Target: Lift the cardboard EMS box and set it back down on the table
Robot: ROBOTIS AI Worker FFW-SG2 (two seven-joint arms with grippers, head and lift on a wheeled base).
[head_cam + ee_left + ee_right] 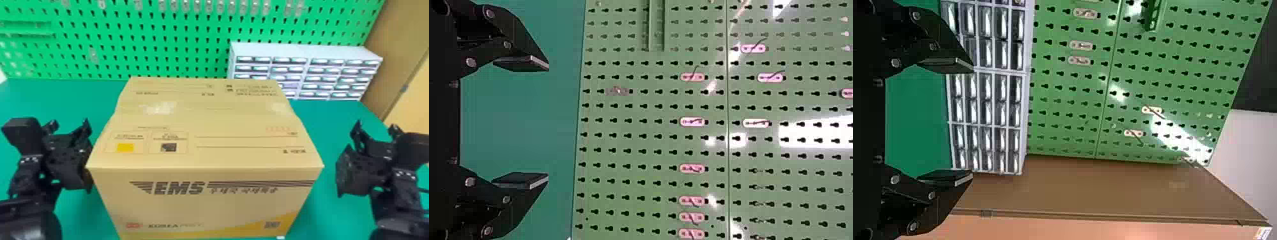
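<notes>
Box [242,159], EMS one, is sitting on the green table [28,99], ctr down to 6 o'clock in head view, its far edge lying near the pegboard [127,38]. L gripper [69,125] is hanging at 9 o'clock, its body overlapping the box's side edge in view; contact unclear. R gripper [376,128] is hanging at 3 o'clock w/ a strip of open table between it & box. Drawer unit [306,51] is standing approx 1-2 o'clock, beyond the box's far corner. L wrist view: fingers [531,64] are standing wide apart, nothing btwn them, tips pointing twd pegboard. R wrist view: fingers [955,65] also spreading wide, gripping nothing, w/ drawer unit & brown panel [1133,185] lying beyond.
</notes>
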